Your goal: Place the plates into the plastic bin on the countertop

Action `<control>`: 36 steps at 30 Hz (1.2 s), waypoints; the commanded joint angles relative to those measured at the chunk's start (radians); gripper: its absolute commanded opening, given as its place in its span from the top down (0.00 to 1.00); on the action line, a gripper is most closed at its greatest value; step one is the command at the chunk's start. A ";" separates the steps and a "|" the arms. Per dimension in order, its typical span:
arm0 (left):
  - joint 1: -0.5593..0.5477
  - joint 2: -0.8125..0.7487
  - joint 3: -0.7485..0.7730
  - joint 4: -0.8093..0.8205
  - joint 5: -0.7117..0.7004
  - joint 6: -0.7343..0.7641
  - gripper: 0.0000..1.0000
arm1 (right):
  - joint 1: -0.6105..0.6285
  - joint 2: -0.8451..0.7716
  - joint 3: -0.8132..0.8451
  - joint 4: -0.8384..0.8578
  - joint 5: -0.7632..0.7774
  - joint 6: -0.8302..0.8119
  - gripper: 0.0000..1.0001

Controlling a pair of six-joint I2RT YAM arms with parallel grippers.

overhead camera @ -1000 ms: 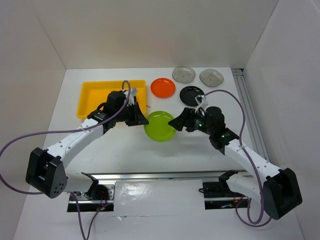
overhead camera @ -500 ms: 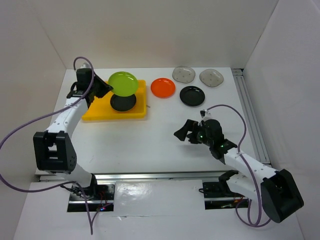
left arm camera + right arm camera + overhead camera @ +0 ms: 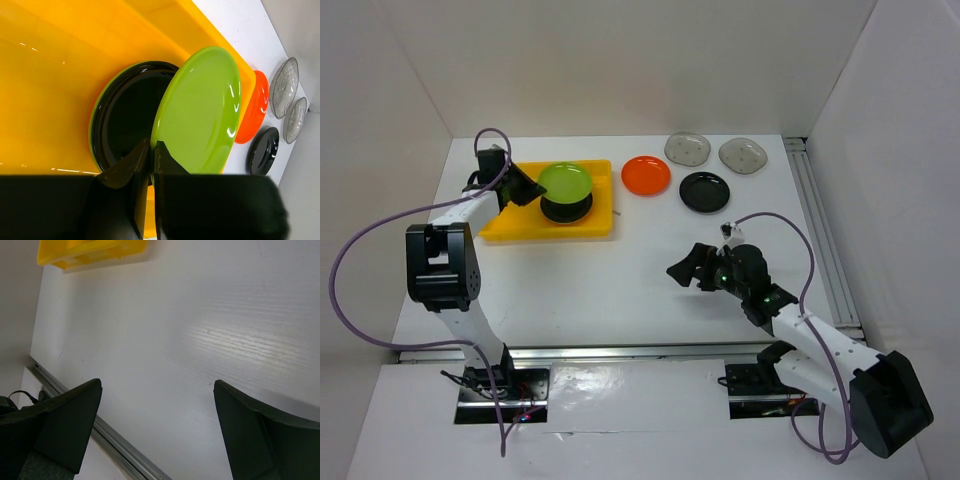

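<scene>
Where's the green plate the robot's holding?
Top view, far left: the green plate hangs tilted in the left pincer, over the black plate inside the yellow bin.

Far-stretched left arm, left hand [image 3: 151, 146] pinching green plate [image 3: 200, 110] rim, right arm half-extended, right hand [image 3: 682, 266] spread wide

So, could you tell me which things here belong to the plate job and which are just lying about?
Job: bin; green plate in the left fingers; black plate in the bin; orange plate; black plate outside; grey plates.
Lying about: rail.
</scene>
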State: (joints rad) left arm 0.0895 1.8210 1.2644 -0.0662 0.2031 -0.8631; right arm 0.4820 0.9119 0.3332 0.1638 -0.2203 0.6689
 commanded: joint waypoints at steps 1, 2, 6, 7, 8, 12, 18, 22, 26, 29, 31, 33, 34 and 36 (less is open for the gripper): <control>0.006 -0.018 0.027 0.066 0.016 0.016 0.80 | 0.009 -0.002 0.010 0.029 0.025 -0.029 0.00; 0.006 -0.028 0.027 0.066 0.001 0.016 0.62 | 0.009 0.010 0.010 0.029 0.035 -0.029 0.00; 0.006 -0.077 -0.002 0.052 -0.021 0.029 0.33 | 0.009 0.044 0.030 0.029 0.062 -0.029 0.00; 0.006 -0.095 -0.011 0.052 -0.030 0.029 0.30 | 0.009 0.044 0.042 0.029 0.062 -0.029 0.00; 0.006 -0.095 -0.020 0.052 -0.030 0.019 0.27 | 0.009 0.056 0.043 0.029 0.076 -0.029 0.00; 0.006 -0.166 -0.020 0.020 -0.021 0.019 0.18 | -0.021 0.067 0.095 -0.015 0.172 -0.029 0.00; -0.066 -0.330 0.035 -0.173 -0.036 0.038 0.00 | -0.279 0.264 0.177 0.097 0.208 -0.026 0.00; -0.114 -0.474 -0.037 -0.228 -0.001 0.061 0.00 | -0.445 0.529 0.277 0.204 0.125 0.011 0.00; -0.135 -0.618 -0.134 -0.237 0.036 0.096 0.00 | -0.514 0.808 0.400 0.263 0.064 0.011 0.04; -0.145 -0.686 -0.161 -0.270 0.058 0.122 0.00 | -0.514 0.921 0.515 0.232 0.078 -0.015 0.04; -0.154 -0.707 -0.172 -0.280 0.067 0.150 0.00 | -0.523 1.028 0.597 0.191 0.091 -0.025 0.06; -0.163 -0.723 -0.172 -0.297 0.047 0.159 0.00 | -0.523 1.131 0.644 0.175 0.061 -0.025 0.09; -0.163 -0.723 -0.172 -0.297 0.047 0.168 0.00 | -0.523 1.159 0.686 0.149 0.061 -0.025 0.17; -0.163 -0.723 -0.172 -0.307 0.047 0.168 0.00 | -0.523 1.188 0.725 0.105 0.061 -0.015 0.27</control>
State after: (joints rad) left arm -0.0692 1.1172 1.0904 -0.3622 0.2409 -0.7326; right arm -0.0357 2.0071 1.0500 0.4404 -0.1635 0.6689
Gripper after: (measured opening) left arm 0.997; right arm 0.753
